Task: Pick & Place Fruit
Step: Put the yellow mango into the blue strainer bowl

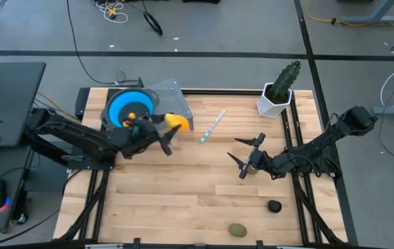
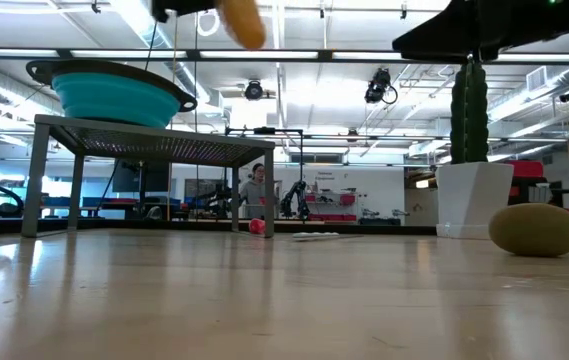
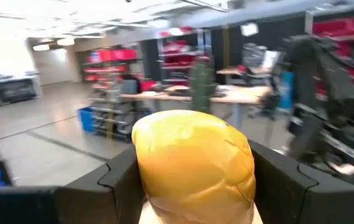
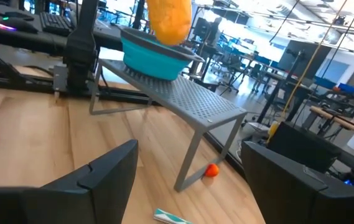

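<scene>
Two orange pieces (image 1: 133,115) in blue bowl (image 1: 120,104); left jaws (image 1: 171,124) gripping yellow-orange oval (image 1: 176,122); right jaws (image 1: 246,158) agape, empty

place: robotics lab | evidence: red storage shelves (image 3: 105,59); workbenches (image 3: 226,96); ceiling strip lights (image 2: 294,55)

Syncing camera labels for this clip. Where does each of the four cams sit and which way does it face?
High: above the table, looking straight down; both arms show, left gripper holding the yellow fruit beside the blue bowl.
Low: at table height, looking level into the room; green fruit close, yellow fruit overhead.
Left wrist: looks past its own fingers clamped on the yellow fruit.
Right wrist: looks past its open gripper toward the bowl.
Shared: the yellow fruit appears in all four.
</scene>
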Robot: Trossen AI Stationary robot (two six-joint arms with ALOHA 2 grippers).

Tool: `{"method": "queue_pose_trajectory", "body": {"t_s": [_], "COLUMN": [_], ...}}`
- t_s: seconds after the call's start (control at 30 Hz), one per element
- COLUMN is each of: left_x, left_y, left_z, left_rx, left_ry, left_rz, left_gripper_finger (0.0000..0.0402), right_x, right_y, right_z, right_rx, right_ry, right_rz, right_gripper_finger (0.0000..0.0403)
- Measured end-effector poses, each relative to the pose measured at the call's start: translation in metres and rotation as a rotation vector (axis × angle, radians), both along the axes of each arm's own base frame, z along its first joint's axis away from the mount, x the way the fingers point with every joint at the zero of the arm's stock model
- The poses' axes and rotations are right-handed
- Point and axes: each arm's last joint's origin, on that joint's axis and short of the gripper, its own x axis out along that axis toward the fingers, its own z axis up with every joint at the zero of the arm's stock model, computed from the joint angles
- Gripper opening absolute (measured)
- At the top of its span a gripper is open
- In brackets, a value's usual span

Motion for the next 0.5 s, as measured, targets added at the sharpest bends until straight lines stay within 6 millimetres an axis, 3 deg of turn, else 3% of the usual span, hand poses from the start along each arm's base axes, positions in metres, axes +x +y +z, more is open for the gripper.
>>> {"method": "queue_pose_trajectory", "body": {"t_s": [0.2, 0.5], "left_x": [-0.025, -0.036], "left_y": [-0.004, -0.010], "left_z": [-0.001, -0.002], "left_rx": [-0.035, -0.028], "left_ry": [-0.023, 0.092], "left_rz": [0.174, 0.439], "left_gripper_finger": [0.0242, 0.0242], "right_x": [0.001, 0.001], "right_y": [-0.002, -0.003], "right_z": [-0.001, -0.002], "right_rx": [0.009, 0.025], "right_ry": [0.006, 0.005], "right_rz": [-0.009, -0.014], "right_gripper_finger": [0.0293, 0.0293]}}
